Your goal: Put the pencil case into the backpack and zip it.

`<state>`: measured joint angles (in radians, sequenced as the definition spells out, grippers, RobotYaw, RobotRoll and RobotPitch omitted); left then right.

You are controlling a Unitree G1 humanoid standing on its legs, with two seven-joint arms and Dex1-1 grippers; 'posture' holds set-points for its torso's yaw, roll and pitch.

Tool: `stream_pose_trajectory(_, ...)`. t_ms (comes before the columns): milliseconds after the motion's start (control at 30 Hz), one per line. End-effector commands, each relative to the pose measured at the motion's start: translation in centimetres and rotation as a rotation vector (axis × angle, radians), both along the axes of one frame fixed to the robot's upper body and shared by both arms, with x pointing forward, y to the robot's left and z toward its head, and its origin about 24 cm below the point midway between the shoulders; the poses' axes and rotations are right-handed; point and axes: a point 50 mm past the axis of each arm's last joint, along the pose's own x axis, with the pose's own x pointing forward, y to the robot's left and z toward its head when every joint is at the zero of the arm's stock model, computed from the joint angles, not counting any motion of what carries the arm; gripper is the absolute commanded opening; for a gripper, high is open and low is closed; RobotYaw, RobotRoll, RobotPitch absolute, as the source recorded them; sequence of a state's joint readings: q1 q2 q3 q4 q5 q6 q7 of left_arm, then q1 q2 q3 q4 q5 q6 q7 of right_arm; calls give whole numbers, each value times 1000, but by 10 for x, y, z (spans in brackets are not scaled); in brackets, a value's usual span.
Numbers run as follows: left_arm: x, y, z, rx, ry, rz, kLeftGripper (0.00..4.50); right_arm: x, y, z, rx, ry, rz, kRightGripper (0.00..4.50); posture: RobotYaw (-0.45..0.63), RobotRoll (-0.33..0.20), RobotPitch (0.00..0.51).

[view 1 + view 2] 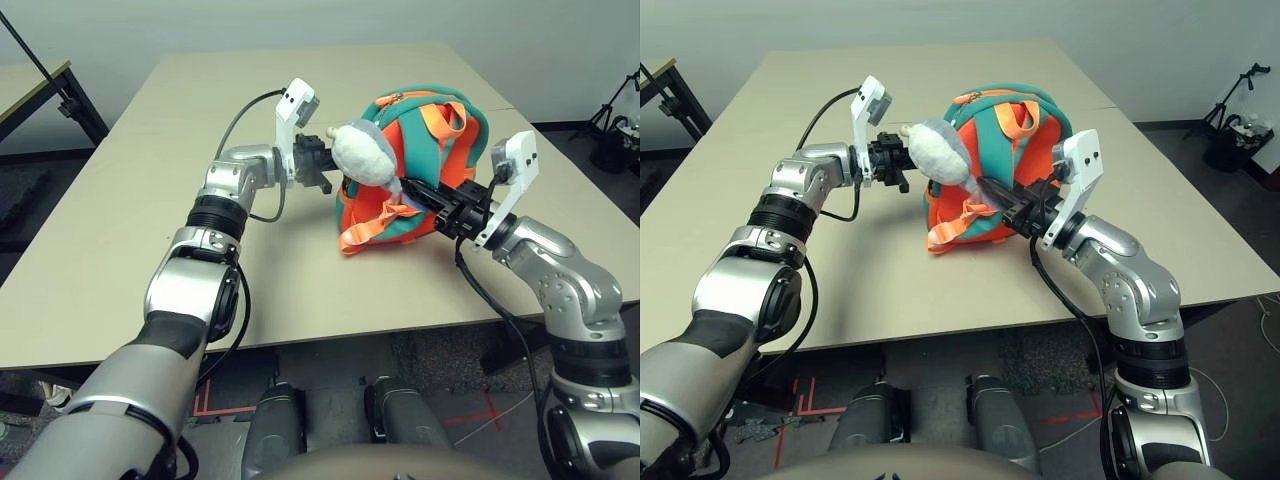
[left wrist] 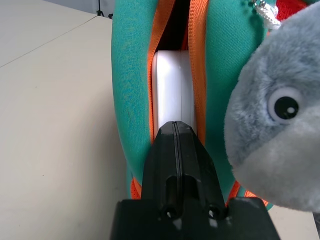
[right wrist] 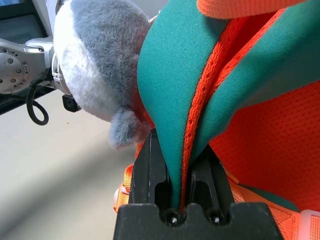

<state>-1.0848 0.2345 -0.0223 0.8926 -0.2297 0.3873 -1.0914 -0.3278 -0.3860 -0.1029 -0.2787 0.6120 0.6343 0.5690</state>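
"what's the left gripper [image 2: 176, 124] doing?"

"its two fingers are pressed together, with the tips right at the pencil case [image 2: 172, 90], over at the backpack's nine o'clock side."

"and the right gripper [image 3: 181, 140]?"

"clamped on a fold of the backpack's teal cloth [image 3: 172, 100] with orange edging, around four o'clock on the bag as the robot looks at it."

"so the case is in?"

"yes, i can see its white edge standing inside the backpack [image 1: 425, 150], between the orange borders of the open slot [image 2: 177, 25]."

"where's the grey plush toy [image 1: 362, 152]?"

"hanging against the bag at about ten o'clock, between the two grippers. an orange strap [image 1: 375, 228] droops at seven."

"and the bag itself?"

"upright on the pale table [image 1: 290, 290], roughly one o'clock from the robot. well beyond, at two o'clock, there's a tripod [image 1: 1230, 98] on the floor, with a dark bin [image 1: 1230, 152] near it."
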Motion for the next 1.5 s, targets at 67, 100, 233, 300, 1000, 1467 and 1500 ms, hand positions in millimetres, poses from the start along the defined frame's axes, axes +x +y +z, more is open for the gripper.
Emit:
stream_pose_trajectory(67, -5, -13, -15, 36, 44, -31, 0, -1, 5, 5, 5, -31, 40, 133, -195, 0, 6)
stream_pose_trajectory(100, -6, -14, -17, 38, 47, -36, 0, -1, 5, 5, 4, -31, 40, 133, -195, 0, 6)
stream_pose_trajectory(233, -12, -21, -26, 55, 61, -65, 0, 1, 5, 5, 1, -33, 42, 133, -192, 0, 4)
stream_pose_trajectory(300, -11, -16, -23, 53, 55, -54, 0, 1, 5, 5, 1, -33, 42, 133, -194, 0, 5)
stream_pose_trajectory(1000, -51, 68, 93, 10, -43, -212, 4500, 1, 1, 2, -15, -26, 46, 133, -180, 0, 6)
stream_pose_trajectory(1467, -36, 33, 76, 57, -101, -195, 4500, -2, 3, 0, -14, -23, 52, 133, -204, 0, 8)
stream_pose_trajectory(1500, -34, 31, 73, 62, -104, -186, 4500, -3, 3, 0, -13, -23, 51, 133, -204, 0, 8)
